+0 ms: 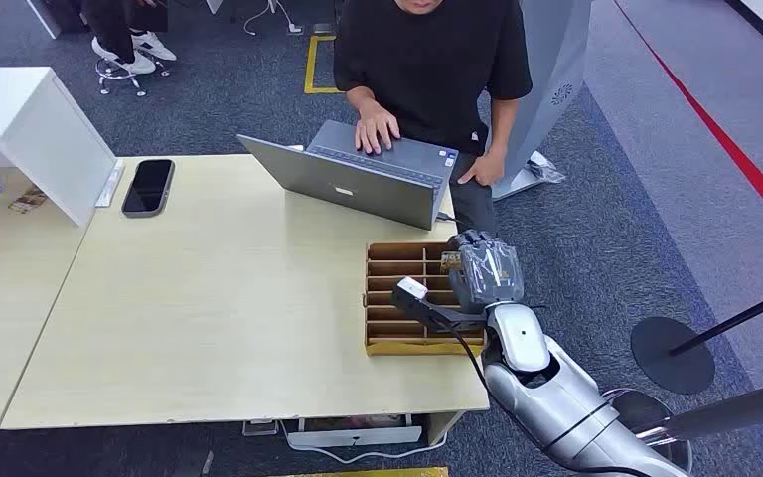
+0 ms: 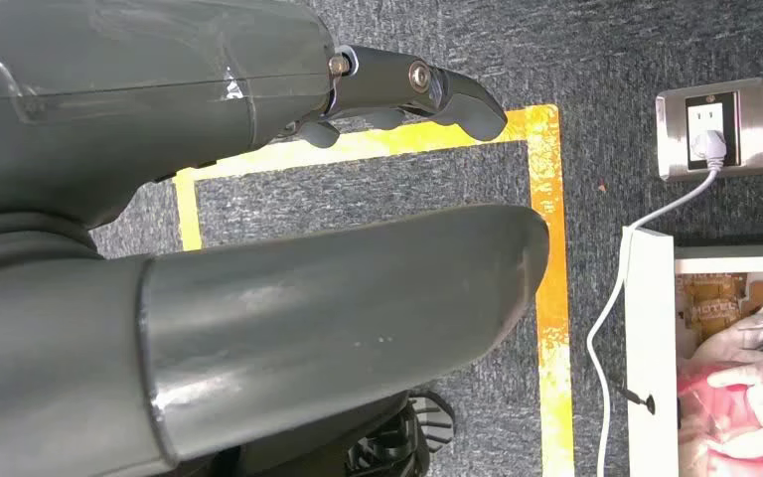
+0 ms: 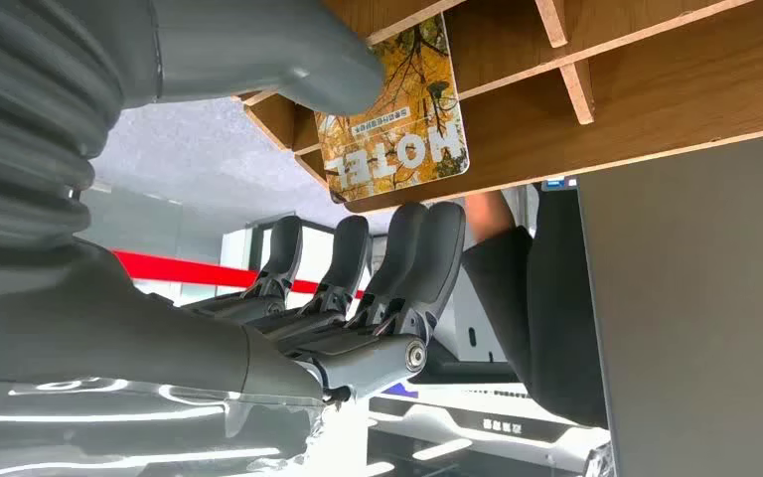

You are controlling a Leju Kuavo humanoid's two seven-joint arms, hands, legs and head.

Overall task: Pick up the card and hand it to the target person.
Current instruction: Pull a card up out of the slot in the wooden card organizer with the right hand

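Yellow-orange autumn-leaf hotel card [image 3: 394, 109] standing in wooden slotted rack [image 1: 387, 308], right hand [image 1: 484, 273] reaching around it, thumb and fingers [image 3: 427, 258] apart, person in black shirt [image 1: 432, 60] typing on grey laptop [image 1: 358, 179], left hand [image 2: 258, 248] hanging, holding nothing.

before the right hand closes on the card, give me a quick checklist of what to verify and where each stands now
1. Card located: ok, it stands in the far right corner slot of the wooden organizer.
2. Right hand at the card: ok, thumb on one side of the card, fingers on the other.
3. Grip closed on the card: not ok, a gap shows between the fingers and the card.
4. Card free to lift from its slot: cannot tell, its lower part is hidden in the organizer.
5. Person ready to receive: not ok, one hand rests on the laptop.
6. Left hand out of the way: ok, it hangs over the floor, holding nothing.
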